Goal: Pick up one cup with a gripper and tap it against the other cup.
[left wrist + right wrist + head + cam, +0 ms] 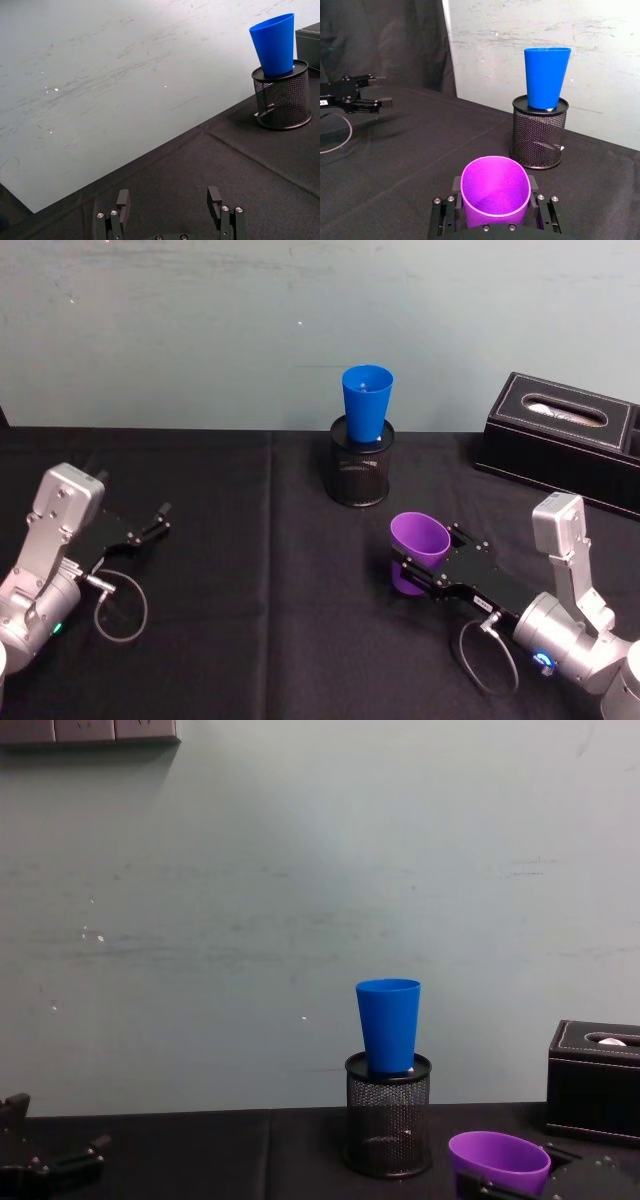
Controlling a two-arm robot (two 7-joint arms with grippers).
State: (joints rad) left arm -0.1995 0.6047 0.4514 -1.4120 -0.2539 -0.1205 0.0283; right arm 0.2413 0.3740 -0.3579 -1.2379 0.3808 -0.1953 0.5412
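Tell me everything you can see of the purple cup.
The purple cup is a smooth, plastic-looking tapered tumbler with a wide rolled rim. It stands roughly upright, open end up, and looks empty. The right pincer clamps it, one finger on each side wall, pressing the rim slightly oval. It is nearer the robot than the blue cup and the mesh holder, and touches neither.

Silver-grey arms [570, 540]; black flat-jawed left tool [160, 522], right tool [428, 552]; looped grey cables [145, 610]; silver screws [436, 200].
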